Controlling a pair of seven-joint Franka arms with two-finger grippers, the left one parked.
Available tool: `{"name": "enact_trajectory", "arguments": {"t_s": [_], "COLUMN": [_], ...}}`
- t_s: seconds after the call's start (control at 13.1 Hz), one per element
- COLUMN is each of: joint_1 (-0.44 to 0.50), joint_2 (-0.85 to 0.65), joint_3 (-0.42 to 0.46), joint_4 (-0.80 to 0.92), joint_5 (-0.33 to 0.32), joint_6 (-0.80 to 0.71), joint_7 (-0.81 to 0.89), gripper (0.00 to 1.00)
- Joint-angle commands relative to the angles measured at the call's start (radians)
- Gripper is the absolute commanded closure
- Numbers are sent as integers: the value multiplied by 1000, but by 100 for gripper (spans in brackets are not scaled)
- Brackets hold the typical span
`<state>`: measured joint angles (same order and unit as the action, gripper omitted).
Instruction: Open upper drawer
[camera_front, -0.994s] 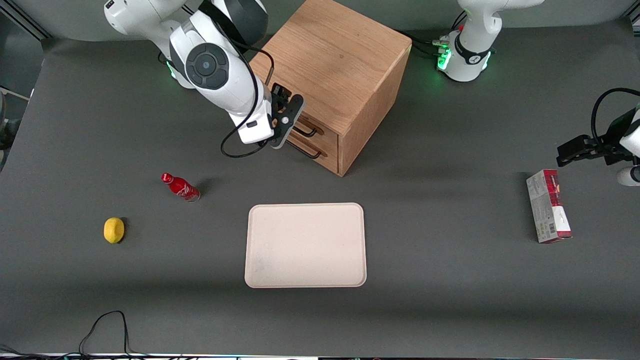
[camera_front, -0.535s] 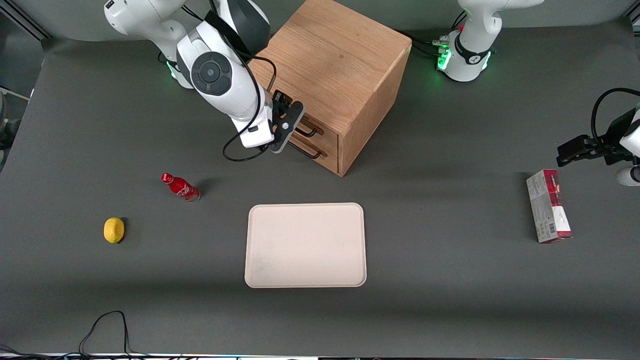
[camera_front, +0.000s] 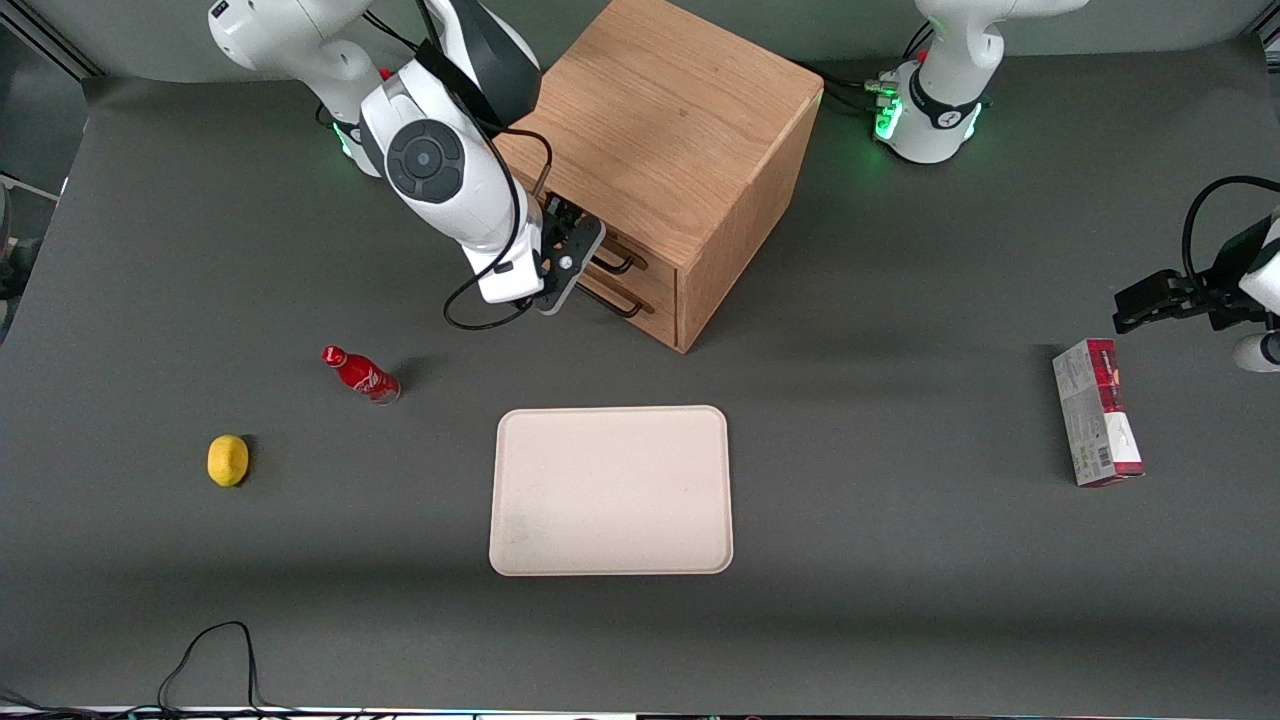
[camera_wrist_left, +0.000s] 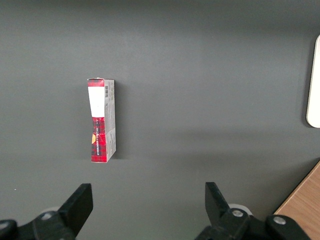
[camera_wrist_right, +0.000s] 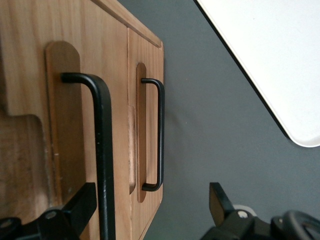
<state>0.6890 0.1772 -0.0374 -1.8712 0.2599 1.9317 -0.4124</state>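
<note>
The oak cabinet (camera_front: 665, 115) stands at the back of the table with both drawers shut. The upper drawer (camera_front: 655, 266) has a thin black bar handle (camera_front: 622, 264) (camera_wrist_right: 103, 150); the lower drawer's look-alike handle (camera_front: 625, 306) (camera_wrist_right: 160, 135) sits just beneath it. My right gripper (camera_front: 566, 268) (camera_wrist_right: 149, 210) hovers right in front of the drawer fronts, open. In the right wrist view the upper handle runs between the fingers, close to one fingertip (camera_wrist_right: 82, 202) and not clamped. The other fingertip (camera_wrist_right: 217, 200) hangs over grey table.
A cream tray (camera_front: 611, 490) (camera_wrist_right: 270, 60) lies nearer the front camera than the cabinet. A red bottle (camera_front: 360, 373) and a lemon (camera_front: 228, 460) lie toward the working arm's end. A red and white box (camera_front: 1096, 412) (camera_wrist_left: 101, 120) lies toward the parked arm's end.
My right gripper has dropped a little, almost straight down, still open. The drawers have not moved.
</note>
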Motion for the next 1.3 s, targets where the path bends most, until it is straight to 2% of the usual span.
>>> {"name": "enact_trajectory", "arguments": {"t_s": [0.0, 0.46, 0.61, 0.76, 1.22], "joint_1": [46, 46, 43, 43, 40], "joint_2": [-18, 22, 18, 7, -2], "joint_3": [-7, -12, -13, -13, -82], "joint_4": [-22, -51, -49, -48, -29], "joint_5": [-10, -13, -47, -48, -59], "joint_6": [15, 115, 113, 113, 112], "joint_7": [14, 7, 7, 7, -49], "gripper": [0, 0, 0, 0, 0]}}
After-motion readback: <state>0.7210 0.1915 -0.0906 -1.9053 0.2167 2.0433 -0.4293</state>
